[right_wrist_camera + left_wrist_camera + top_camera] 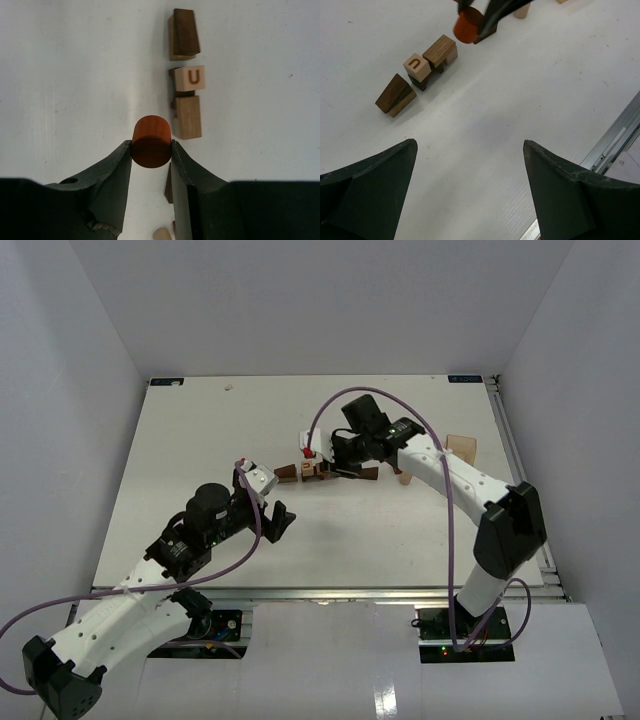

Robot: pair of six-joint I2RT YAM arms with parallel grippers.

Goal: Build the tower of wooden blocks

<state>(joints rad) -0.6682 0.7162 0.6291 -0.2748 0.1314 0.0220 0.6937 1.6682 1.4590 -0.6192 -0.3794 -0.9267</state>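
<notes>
The low cluster of small wooden blocks [300,473] lies mid-table: a dark brown wedge [184,33], a pale cube marked U [190,78] and a tan block [188,116] in a row, the cube and the block resting on a dark piece. My right gripper [151,145] is shut on a reddish-brown cylinder [151,135] and holds it above the table just beside the tan block. In the left wrist view the cylinder [466,26] hangs beyond the row. My left gripper [469,145] is open and empty, nearer the front than the cluster [417,75].
A larger pale wooden slab [462,448] lies at the right. A small pale cylinder [403,477] and a dark block [169,185] lie under the right arm. The table's metal front edge [615,140] runs well away from my left gripper.
</notes>
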